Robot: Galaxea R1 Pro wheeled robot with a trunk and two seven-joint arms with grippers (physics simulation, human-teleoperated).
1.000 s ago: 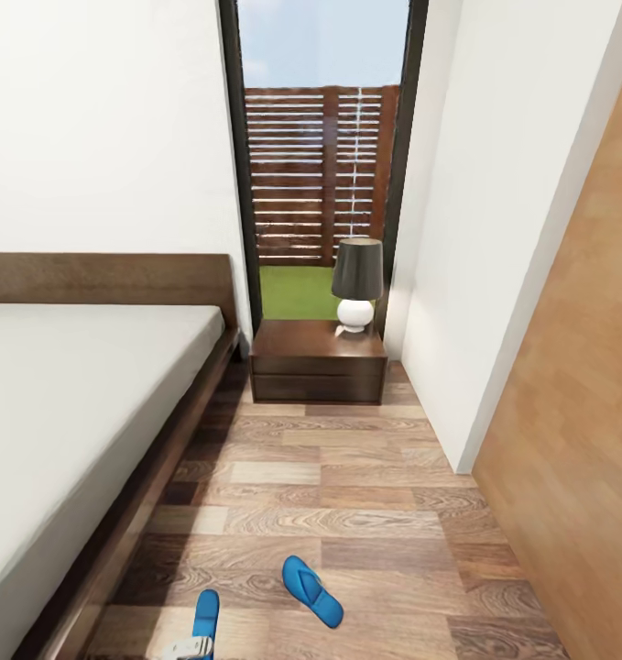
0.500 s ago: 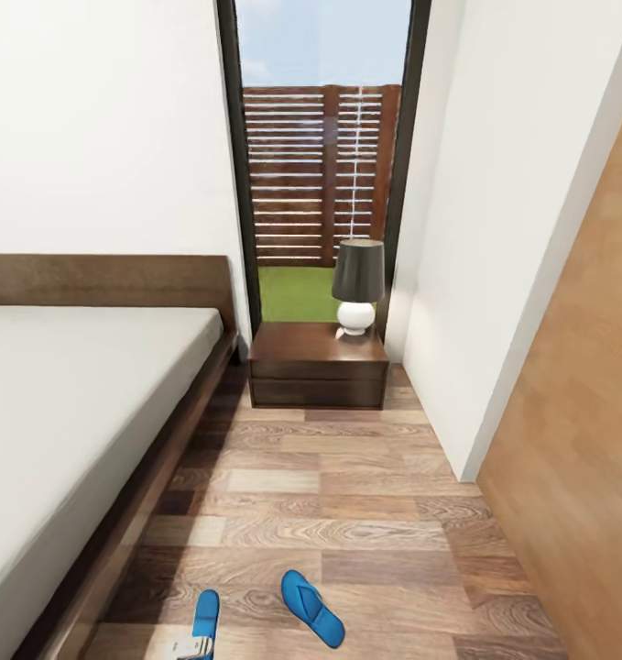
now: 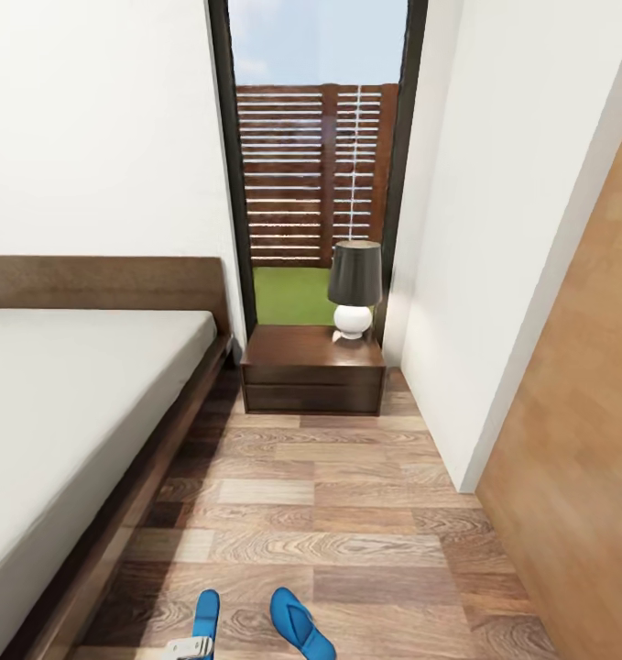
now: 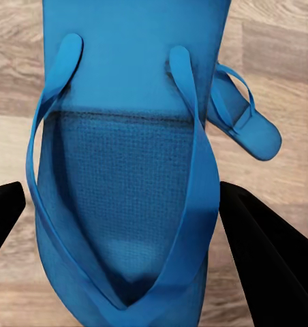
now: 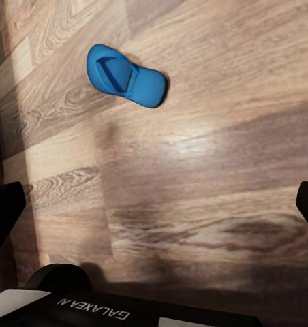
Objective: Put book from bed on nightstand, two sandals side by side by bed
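The left gripper (image 4: 120, 204) held one bright blue flat flip-flop (image 4: 123, 157) close before its camera, the black fingers (image 4: 266, 255) standing wide on either side of the sole; whether they actually pinched it I could not tell, though it hung above the wood-plank floor (image 3: 347, 513) as if carried. I judged it was being brought over to join the second blue flip-flop (image 3: 301, 623), which lay flat on the planks nearby, a little apart from the low bed with its light-grey mattress and dark wooden frame (image 3: 72, 412). The right gripper (image 5: 154, 211) hung spread and empty over bare floor, that same loose sandal lying well beyond it. By the window stood the small dark-brown wooden nightstand (image 3: 312, 371), drawers shut, carrying a white-based lamp with a dark shade (image 3: 354, 289).
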